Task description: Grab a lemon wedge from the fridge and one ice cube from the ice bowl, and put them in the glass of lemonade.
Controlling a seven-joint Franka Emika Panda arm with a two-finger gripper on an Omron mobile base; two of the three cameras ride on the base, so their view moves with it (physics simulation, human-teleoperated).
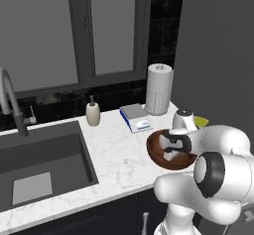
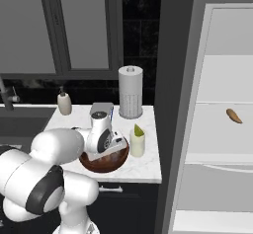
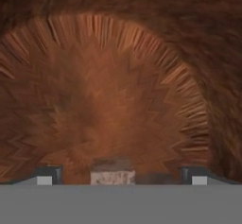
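The gripper (image 3: 122, 175) hangs released inside the round, wood-grained ice bowl (image 3: 118, 76), a pale blocky cube (image 3: 112, 176) between its fingertips. At the bowl's 3 o'clock in the right base view stands the smooth cylindrical glass (image 2: 137, 144), a lemon wedge (image 2: 138, 130) on top.

White arm bent low, wrist pointing downward, fingers (image 3: 49, 175) spread wide apart.
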